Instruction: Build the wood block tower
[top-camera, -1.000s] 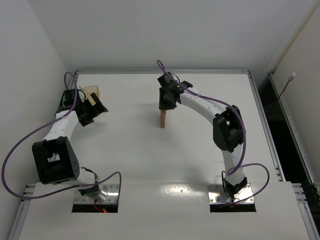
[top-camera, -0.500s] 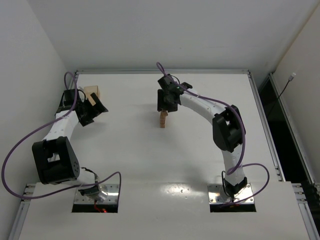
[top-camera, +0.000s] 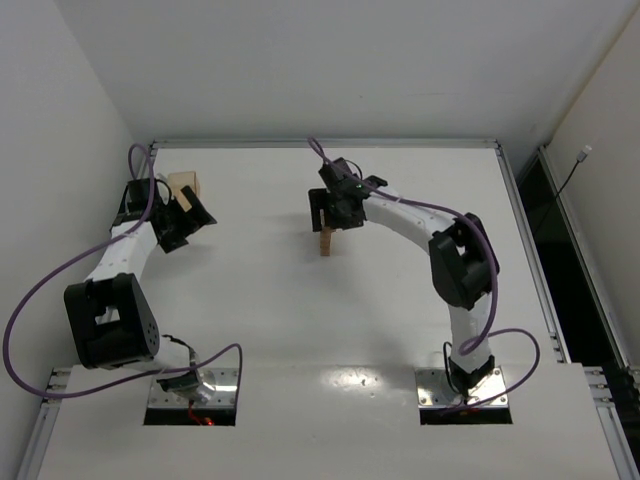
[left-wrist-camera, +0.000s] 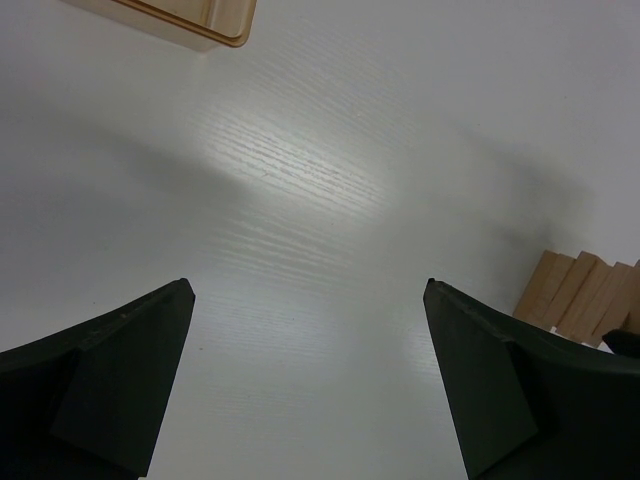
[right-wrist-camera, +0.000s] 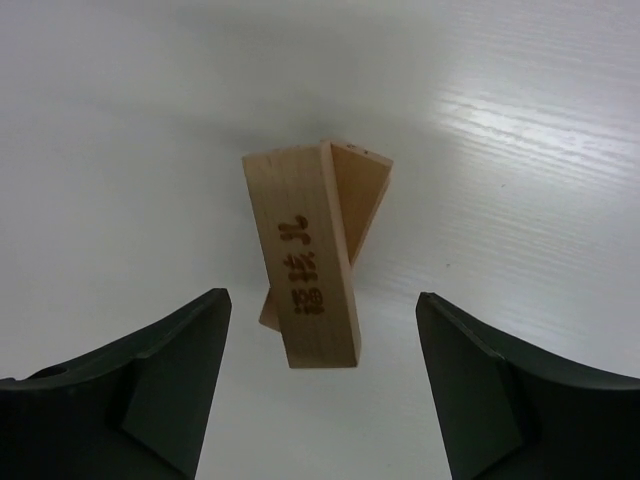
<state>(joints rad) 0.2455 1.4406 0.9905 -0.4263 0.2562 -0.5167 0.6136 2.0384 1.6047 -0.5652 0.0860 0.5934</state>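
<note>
Wood block tower (right-wrist-camera: 357, 195), illegible stamp on top bar (right-wrist-camera: 305, 270), right pincer (right-wrist-camera: 319, 300) spread astride, left pincer (left-wrist-camera: 307, 283) spread

Bright, even overhead light. White bench (top-camera: 250, 310) slightly washed out, glare patch near front edge. Streaky sheen on bench in both wrist views. Shadows soft, diffuse. Wood block tower (right-wrist-camera: 305, 260) in sharp focus.

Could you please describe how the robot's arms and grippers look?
The left arm and right arm have white links and bulky black joints. A purple cable runs along each. The left gripper and right gripper are black, with broad wedge-shaped fingers.
</note>
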